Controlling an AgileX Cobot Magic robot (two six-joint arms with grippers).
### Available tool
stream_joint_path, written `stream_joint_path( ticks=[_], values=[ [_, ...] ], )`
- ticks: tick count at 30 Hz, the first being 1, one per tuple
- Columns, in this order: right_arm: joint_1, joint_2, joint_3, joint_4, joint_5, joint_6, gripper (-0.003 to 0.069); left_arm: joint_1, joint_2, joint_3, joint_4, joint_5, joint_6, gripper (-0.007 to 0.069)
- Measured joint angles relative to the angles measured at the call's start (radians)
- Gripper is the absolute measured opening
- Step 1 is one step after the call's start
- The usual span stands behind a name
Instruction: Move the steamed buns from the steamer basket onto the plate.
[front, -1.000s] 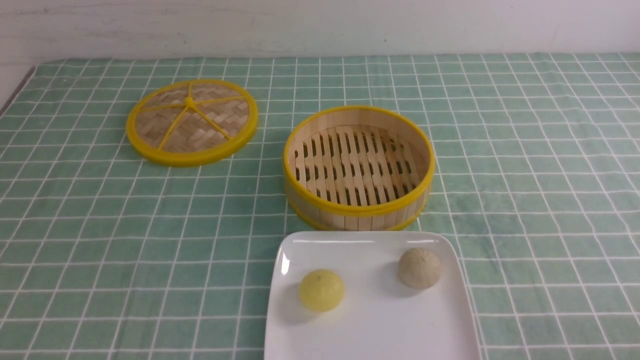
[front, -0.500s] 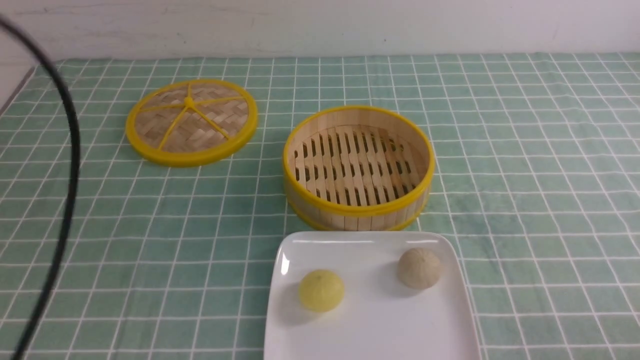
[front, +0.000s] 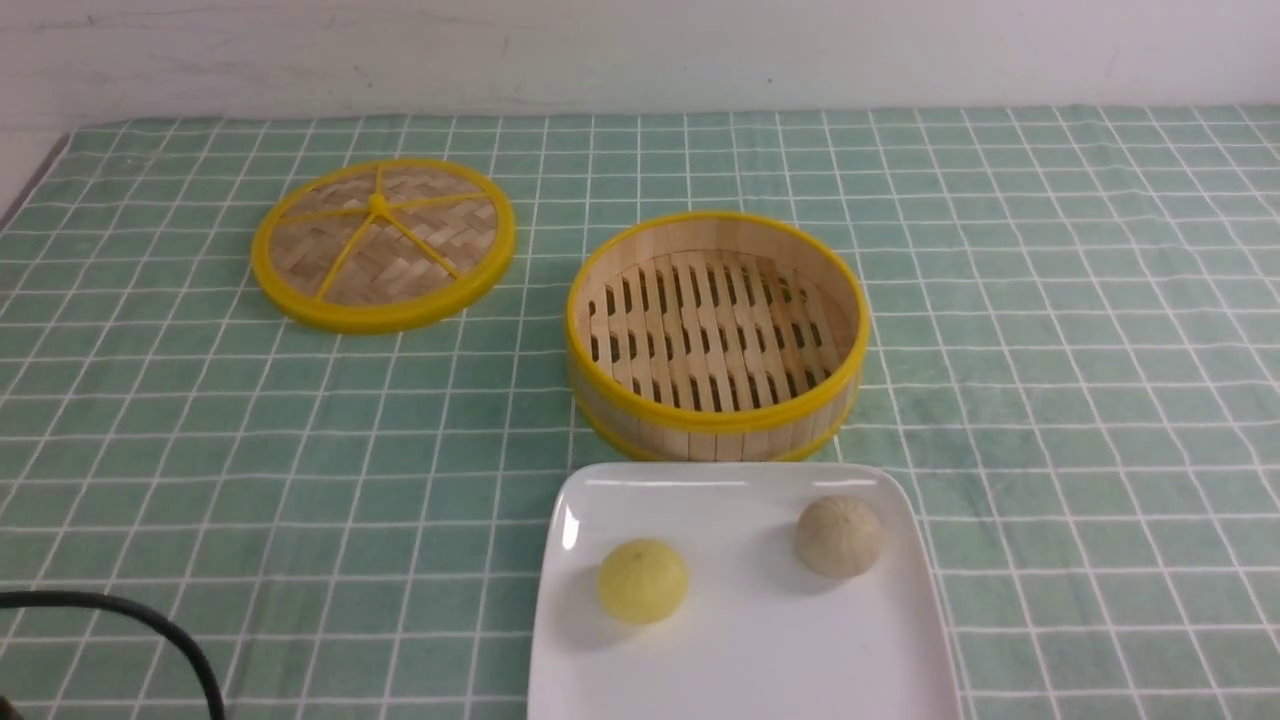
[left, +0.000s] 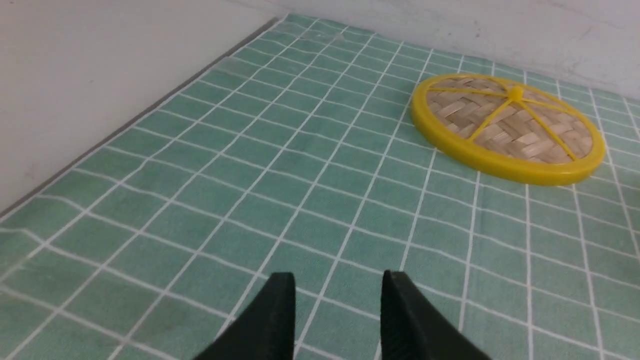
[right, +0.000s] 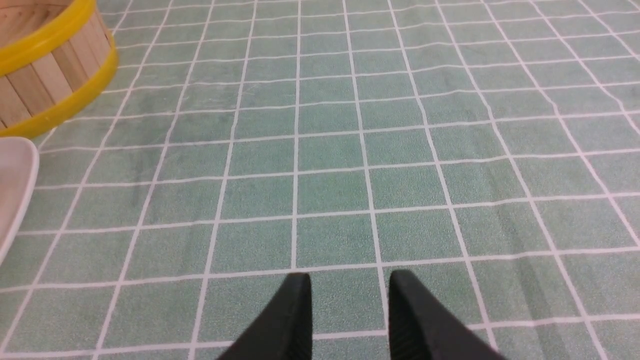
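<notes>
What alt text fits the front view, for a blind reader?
A yellow bun and a beige bun sit on a white plate; behind it stands the empty steamer basket, its lid lying apart on the green checked cloth.

Table (front: 1050, 330) under a green checked cloth (front: 200, 430), white wall (front: 640, 50) behind. Steamer basket (front: 700, 432) mid-table, upright, slatted floor in full view. Flat woven lid (front: 383, 243) lies back left of it, well apart, spokes up. White square plate (front: 760, 655) sits just in front of the basket, near edge cut off by the frame; cannot tell if plate and basket touch. Two buns on the plate, apart from each other: yellow bun (front: 643, 580) on the left part, beige bun (front: 839, 536) right and further back, near the plate's right edge. Black cable (front: 60, 599) curves across the bottom left corner.
</notes>
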Motion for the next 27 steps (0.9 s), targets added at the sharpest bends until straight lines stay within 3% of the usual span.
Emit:
stream_joint_path(
  ticks=[9, 27],
  values=[
    [0.000, 0.000, 0.000, 0.000, 0.000, 0.000, 0.0239, 0.000, -0.130, 0.000, 0.005, 0.196, 0.000, 0.0274],
    [0.000, 0.000, 0.000, 0.000, 0.000, 0.000, 0.0239, 0.000, -0.161, 0.098, 0.012, 0.180, -0.001, 0.0274]
  ],
)
